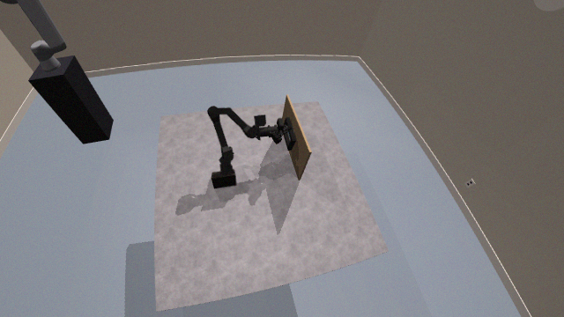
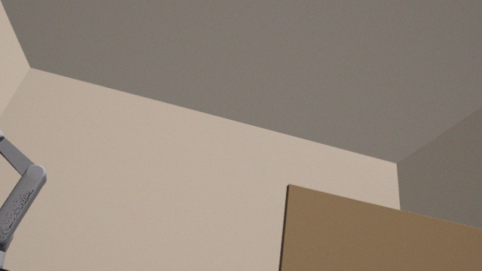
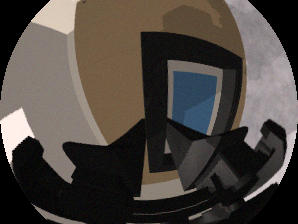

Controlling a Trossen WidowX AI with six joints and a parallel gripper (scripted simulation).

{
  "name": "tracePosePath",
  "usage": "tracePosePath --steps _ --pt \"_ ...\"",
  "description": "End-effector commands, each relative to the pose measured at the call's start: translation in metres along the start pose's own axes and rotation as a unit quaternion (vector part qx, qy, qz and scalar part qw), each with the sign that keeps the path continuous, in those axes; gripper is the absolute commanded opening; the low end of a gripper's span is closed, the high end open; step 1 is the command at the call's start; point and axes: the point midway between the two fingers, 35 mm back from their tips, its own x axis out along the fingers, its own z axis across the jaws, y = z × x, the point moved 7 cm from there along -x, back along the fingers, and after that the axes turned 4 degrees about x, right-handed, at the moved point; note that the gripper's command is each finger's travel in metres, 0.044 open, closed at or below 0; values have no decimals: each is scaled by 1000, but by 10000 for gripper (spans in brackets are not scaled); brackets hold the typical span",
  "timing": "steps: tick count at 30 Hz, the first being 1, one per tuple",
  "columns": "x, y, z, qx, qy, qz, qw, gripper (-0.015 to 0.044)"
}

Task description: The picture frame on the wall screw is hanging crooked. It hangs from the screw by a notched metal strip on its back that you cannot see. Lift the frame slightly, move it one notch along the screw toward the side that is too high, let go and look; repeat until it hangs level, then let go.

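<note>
The picture frame point(image 3: 154, 75) point(image 1: 291, 140) is black, with a pale mat and a blue picture, and is in front of the upright wooden panel point(image 3: 107, 75) point(image 1: 300, 163) point(image 2: 376, 241). My gripper point(image 3: 156, 122) point(image 1: 284, 129) is shut on the frame's bar that shows at the left in the wrist view, with one dark finger on each side of it. The screw and the notched strip are hidden behind the frame. In the top view the frame shows nearly edge-on, and the exterior view shows only the upper part of the panel's front, so I cannot tell whether the frame is level.
The arm's base point(image 1: 224, 180) stands on the grey mottled mat point(image 1: 211, 264), left of the panel in the top view. A black pedestal point(image 1: 72, 101) with a second, grey arm point(image 1: 44, 26) point(image 2: 22, 199) stands farther off, at the upper left in the top view.
</note>
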Motion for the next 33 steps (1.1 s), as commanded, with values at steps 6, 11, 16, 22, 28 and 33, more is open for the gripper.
tracePosePath --steps 6,11,16,22,28,33 --pt "0 5 3 -1 -7 1 1000 0" --pt "0 7 3 -1 -7 1 1000 0" --pt "0 7 2 -1 -7 1 1000 0" --pt "0 6 1 -1 -7 1 1000 0" --pt "0 7 1 -1 -7 1 1000 0" --pt "0 7 1 -1 -7 1 1000 0"
